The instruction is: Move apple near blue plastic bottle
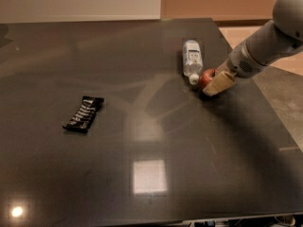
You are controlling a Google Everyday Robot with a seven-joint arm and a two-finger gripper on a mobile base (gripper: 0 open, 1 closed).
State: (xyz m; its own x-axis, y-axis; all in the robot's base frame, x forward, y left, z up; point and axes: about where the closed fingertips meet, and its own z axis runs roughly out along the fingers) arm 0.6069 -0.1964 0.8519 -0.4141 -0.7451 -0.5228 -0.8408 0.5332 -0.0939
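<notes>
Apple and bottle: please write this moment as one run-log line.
apple: next to cap of blue plastic bottle | bottle: lying on table | claw: at apple | black wrapper: far apart

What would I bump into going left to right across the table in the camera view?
black snack bar wrapper → blue plastic bottle → apple → gripper, at the apple's right side.
</notes>
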